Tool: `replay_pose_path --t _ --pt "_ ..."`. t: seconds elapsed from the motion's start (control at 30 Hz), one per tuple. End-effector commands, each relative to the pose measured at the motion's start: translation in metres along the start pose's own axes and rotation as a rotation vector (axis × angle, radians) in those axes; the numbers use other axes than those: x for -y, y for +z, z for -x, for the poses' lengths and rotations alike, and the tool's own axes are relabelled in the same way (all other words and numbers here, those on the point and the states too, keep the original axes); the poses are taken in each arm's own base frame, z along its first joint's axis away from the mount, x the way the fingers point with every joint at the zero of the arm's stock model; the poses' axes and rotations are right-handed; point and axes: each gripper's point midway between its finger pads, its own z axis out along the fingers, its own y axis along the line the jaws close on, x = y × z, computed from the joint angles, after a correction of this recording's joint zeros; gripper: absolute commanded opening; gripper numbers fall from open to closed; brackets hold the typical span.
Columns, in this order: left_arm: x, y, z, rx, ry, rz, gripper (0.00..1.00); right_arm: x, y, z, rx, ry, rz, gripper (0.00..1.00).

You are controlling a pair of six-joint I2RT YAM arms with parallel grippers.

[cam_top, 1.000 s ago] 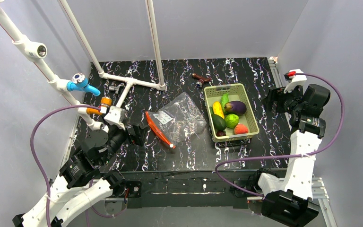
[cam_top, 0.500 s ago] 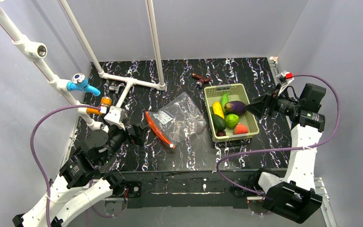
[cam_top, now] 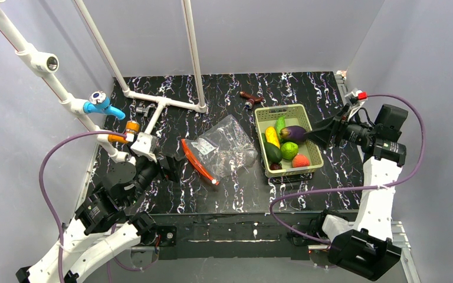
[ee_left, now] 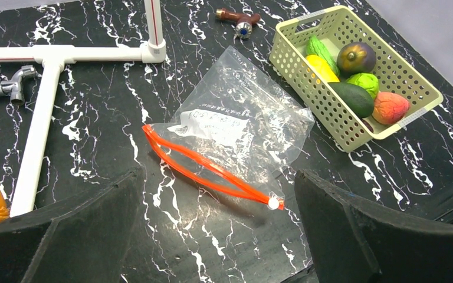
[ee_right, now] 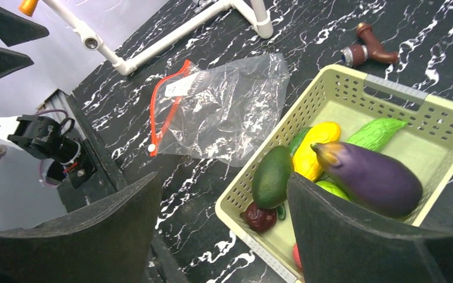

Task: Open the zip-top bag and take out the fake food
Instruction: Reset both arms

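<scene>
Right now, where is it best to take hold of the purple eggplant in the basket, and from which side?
Grip the eggplant around its thick middle, coming from above. It lies on its side on top of the other food, so its top is free, while the basket walls likely block a side approach. Close across its width, not along its length.

Left white-and-black jointed arm [cam_top: 103, 221]: folded low at near-left corner, forearm angled forward and inward. Left black two-finger gripper [cam_top: 170, 167]: jaws spread wide, nothing between them, pointing toward centre, held well above the table. Right white-and-black jointed arm [cam_top: 377, 194]: upright column at right side, wrist bent inward, roughly level. Right black two-finger gripper [cam_top: 321, 134]: jaws apart, empty, aimed leftward. Purple cable [cam_top: 47, 177] loops along each arm
</scene>
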Motion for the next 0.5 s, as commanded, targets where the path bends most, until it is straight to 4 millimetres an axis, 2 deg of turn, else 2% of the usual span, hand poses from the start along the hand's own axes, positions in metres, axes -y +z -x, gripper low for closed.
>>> replay_pose_path --t 0.0,0.2,0.23,0.3,0.37,0.47 --pt "-0.006 0.003 0.0 0.012 0.002 0.033 1.0 -0.005 0.0 0.015 0.045 -0.146 0.023 0.84" --pt "-0.018 0.009 -0.005 0.012 -0.027 0.118 1.0 -0.021 0.018 0.012 0.042 -0.254 0.123 0.84" --pt "-0.02 0.009 -0.005 0.012 -0.031 0.133 1.0 0.09 -0.006 0.011 -0.044 -0.255 -0.54 0.84" --pt "-0.024 0.01 -0.007 0.011 -0.034 0.156 0.99 0.109 -0.008 0.013 -0.063 -0.287 -0.685 0.84" --pt "-0.026 0.01 -0.008 0.012 -0.034 0.172 1.0 0.102 0.009 0.013 -0.06 -0.313 -0.634 0.84" --pt "-0.03 0.009 -0.011 0.01 -0.032 0.188 1.0 0.097 0.022 0.015 -0.056 -0.334 -0.595 0.84"
